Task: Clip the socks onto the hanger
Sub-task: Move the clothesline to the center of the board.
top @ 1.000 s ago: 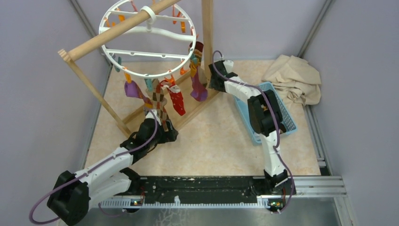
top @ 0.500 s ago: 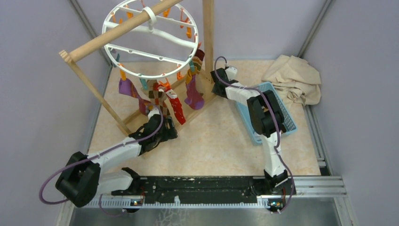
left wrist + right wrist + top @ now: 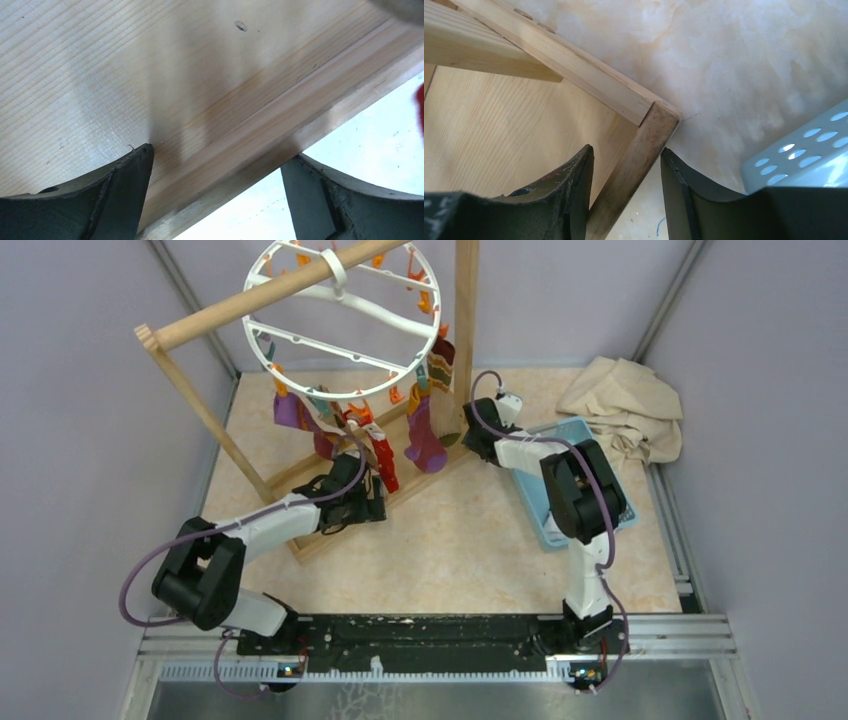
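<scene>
Wooden frame (image 3: 250, 305) and hanger (image 3: 345, 335) slid right; my right claw (image 3: 626, 151) seemingly clamps its corner; left claw (image 3: 218, 157) straddles its base, grip unclear.

Our left arm stretches low from the table's near-left corner, left gripper (image 3: 368, 502) fingers (image 3: 115, 195) set wide across the wooden frame (image 3: 150, 75). Our right arm folds toward the far edge, right gripper (image 3: 476, 437) fingers (image 3: 569, 190) pinching the frame's corner.

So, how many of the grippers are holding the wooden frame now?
2. The left gripper closes on a base rail of the wooden frame. The right gripper closes on the frame's base corner, next to the blue basket.
</scene>
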`<state>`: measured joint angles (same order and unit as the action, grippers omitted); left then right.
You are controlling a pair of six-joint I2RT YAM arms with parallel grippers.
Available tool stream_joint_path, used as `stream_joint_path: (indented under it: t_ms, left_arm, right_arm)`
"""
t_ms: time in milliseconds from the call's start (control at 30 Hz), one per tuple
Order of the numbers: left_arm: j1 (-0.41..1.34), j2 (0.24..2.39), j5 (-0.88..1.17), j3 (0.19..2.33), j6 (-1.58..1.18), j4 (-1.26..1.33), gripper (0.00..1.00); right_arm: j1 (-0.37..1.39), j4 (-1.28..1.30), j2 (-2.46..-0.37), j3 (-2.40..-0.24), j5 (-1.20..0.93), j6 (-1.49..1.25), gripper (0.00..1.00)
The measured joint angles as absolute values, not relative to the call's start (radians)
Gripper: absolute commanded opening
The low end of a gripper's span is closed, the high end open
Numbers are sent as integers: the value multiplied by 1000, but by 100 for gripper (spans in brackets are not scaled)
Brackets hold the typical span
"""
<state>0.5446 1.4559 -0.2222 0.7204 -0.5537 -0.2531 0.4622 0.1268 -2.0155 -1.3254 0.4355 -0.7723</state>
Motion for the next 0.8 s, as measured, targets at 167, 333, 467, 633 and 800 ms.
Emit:
stream_joint_path:
  t_ms: [167,333,467,633,800]
  left_arm:
    - [472,1468,-112,740,-478,-257,96]
    - [416,1494,-20,777,-432,-286,96]
    - [389,1541,30,833,-403,-340,95]
    - [358,1607,80,910,-388,-393,95]
    - [328,1651,55,944,-484,-301,95]
  right_arm:
    - [457,76,-1965,-1244,425,-787,27]
    - [457,50,-1917,-1190,410,-775,27]
    - [469,30,-1876,-1155,397,-735,27]
    - [505,12,-1815,-1109,376,-707,29]
    - [537,127,-1763,-1038,337,-664,43]
